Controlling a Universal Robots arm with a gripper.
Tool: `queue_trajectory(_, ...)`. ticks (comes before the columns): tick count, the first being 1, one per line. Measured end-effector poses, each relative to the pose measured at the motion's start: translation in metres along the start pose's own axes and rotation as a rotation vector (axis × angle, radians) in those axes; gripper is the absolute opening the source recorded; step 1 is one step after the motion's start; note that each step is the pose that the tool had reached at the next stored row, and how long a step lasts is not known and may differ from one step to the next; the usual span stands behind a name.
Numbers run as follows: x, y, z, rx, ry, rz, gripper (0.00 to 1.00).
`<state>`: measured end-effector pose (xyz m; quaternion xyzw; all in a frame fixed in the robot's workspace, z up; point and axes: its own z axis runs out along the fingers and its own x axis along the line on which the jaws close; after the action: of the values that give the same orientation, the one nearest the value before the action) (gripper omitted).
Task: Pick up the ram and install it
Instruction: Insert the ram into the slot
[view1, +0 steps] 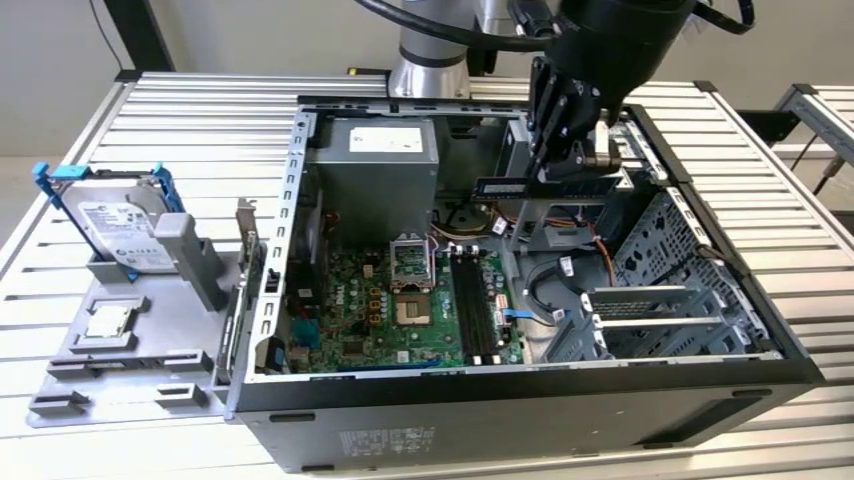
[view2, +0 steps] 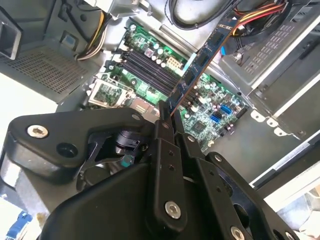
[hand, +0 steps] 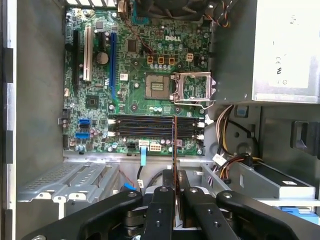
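My gripper (view1: 571, 168) is shut on the ram (view1: 547, 186), a long dark circuit-board stick held level above the open computer case (view1: 534, 405). The stick hangs over the case's far middle, well above the motherboard (view1: 400, 310). The black memory slots (view1: 474, 295) lie below it and nearer the front. In the second wrist view the ram (view2: 200, 62) juts out from between the fingertips (view2: 161, 125) over the slots (view2: 145, 62). In the first wrist view the ram (hand: 174, 145) is seen edge-on, crossing the slots (hand: 155, 127).
A grey holder tray (view1: 134, 350) at the exterior view's left carries a hard drive in a blue bracket (view1: 120, 225) and a square silver processor chip (view1: 107, 320). Inside the case are the power supply (view1: 380, 150), an open processor socket (view1: 410, 262), cables (view1: 541, 300) and a metal drive cage (view1: 667, 290).
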<state>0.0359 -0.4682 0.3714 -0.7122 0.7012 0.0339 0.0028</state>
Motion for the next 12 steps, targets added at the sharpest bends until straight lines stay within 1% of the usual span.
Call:
queue_trajectory(3,0.0002,-0.0002,0.0038,0.0,0.0011,0.0,0.0)
queue_trajectory(4,0.0002,-0.0002,0.0045,0.0,0.0023,0.0,0.0)
queue_trajectory(5,0.0002,-0.0001,0.0045,-0.0013,0.0046,0.0,0.0)
queue_trajectory(12,0.0002,-0.0002,0.0046,-0.0014,0.0097,0.0,0.0)
